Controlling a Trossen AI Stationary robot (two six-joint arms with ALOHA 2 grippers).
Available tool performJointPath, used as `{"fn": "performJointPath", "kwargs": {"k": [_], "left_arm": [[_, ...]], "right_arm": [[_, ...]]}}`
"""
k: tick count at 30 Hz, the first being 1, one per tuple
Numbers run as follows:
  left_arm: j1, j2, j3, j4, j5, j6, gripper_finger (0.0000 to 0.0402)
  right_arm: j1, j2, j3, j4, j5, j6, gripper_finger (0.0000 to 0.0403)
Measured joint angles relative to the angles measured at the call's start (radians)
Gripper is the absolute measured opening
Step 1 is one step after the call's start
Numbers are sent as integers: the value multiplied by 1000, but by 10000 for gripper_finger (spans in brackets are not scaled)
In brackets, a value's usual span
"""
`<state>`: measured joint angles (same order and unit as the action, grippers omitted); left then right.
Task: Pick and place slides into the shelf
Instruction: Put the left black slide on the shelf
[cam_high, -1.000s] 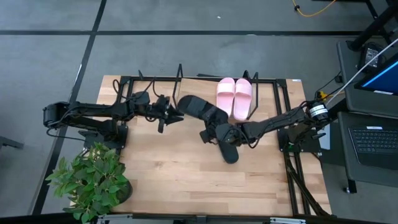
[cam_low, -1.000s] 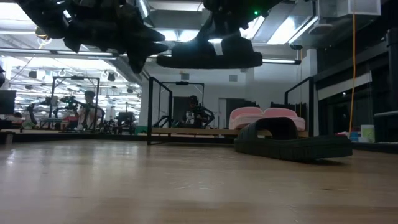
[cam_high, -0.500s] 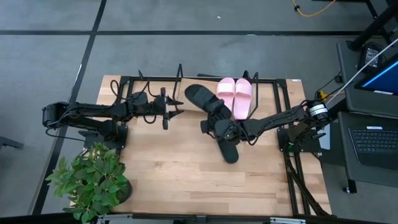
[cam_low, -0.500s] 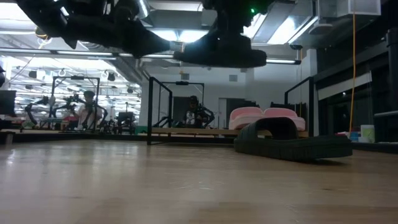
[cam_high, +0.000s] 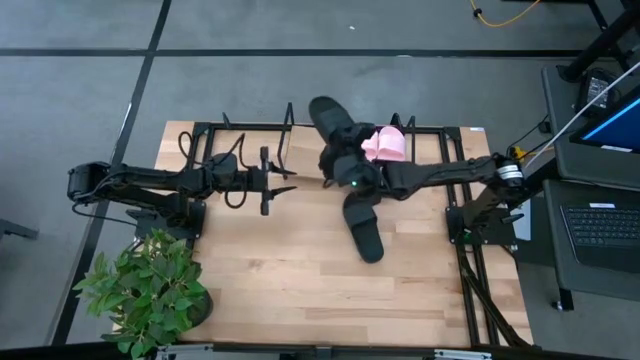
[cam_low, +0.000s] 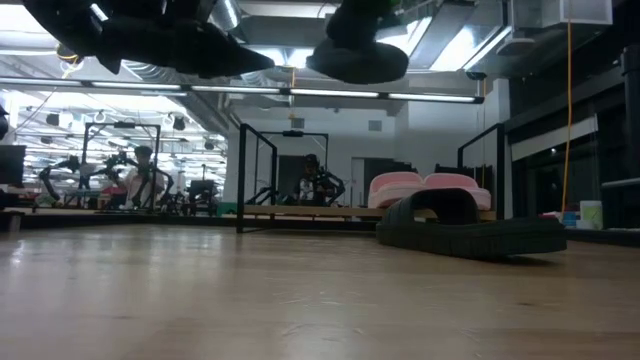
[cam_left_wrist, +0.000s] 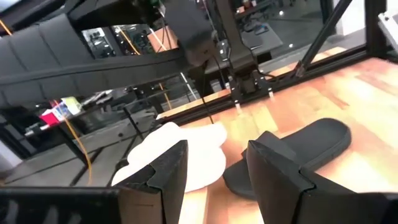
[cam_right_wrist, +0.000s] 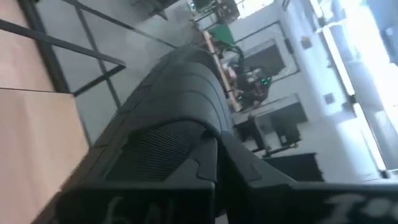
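**Right claw lifts a black slide over the shelf**

1 black slide (cam_high: 334, 124) is up in the air, held by the right claw (cam_high: 352, 170). The claw is pinched tight on it. In the right wrist view the slide's ridged black foam (cam_right_wrist: 180, 118) fills most of the picture, right against the claw's fingers. From above, this slide hangs over the back edge of the tabletop (cam_high: 280, 270), over the shelf (cam_high: 240, 130), and it covers part of the pink slides.

The other black slide (cam_high: 364, 232) lies flat on the tabletop, near the middle. In the low view it rests on the wood (cam_low: 470, 232).

2 pink slides (cam_high: 392, 145) sit side by side on the shelf, toward the right end. They show pale behind the black one in the low view (cam_low: 428, 186).

The left claw (cam_high: 278, 181) holds nothing. Its 2 fingers (cam_left_wrist: 163, 174) are spread apart, above the tabletop on the left side, well apart from every slide.

So there are 4 slides: 2 black and 2 pink.

A green potted plant (cam_high: 150, 290) stands at the front left corner of the tabletop. In the room behind are bright ceiling lights and a person (cam_low: 142, 170) sitting far off.
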<state>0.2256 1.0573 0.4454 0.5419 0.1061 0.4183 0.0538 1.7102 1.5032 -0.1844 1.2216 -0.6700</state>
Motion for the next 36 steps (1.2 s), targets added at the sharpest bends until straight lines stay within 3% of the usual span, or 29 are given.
{"fn": "performJointPath", "kwargs": {"k": [4,9,13,17,24,36], "left_arm": [[0,0,0,-1,-42,11,157],[1,0,0,-13,-72,12,157],[1,0,0,-13,-73,12,157],[1,0,0,-14,-74,11,157],[1,0,0,-42,-76,3,157],[1,0,0,-86,-75,67,157]], "right_arm": [[-21,50,89,-163,-53,120,3],[-65,141,259,-428,-223,351,3],[-102,235,431,-707,-243,532,3],[-134,324,556,-858,-291,615,3],[-154,412,609,-898,-300,646,3],[-158,451,609,-929,-241,849,3]]}}
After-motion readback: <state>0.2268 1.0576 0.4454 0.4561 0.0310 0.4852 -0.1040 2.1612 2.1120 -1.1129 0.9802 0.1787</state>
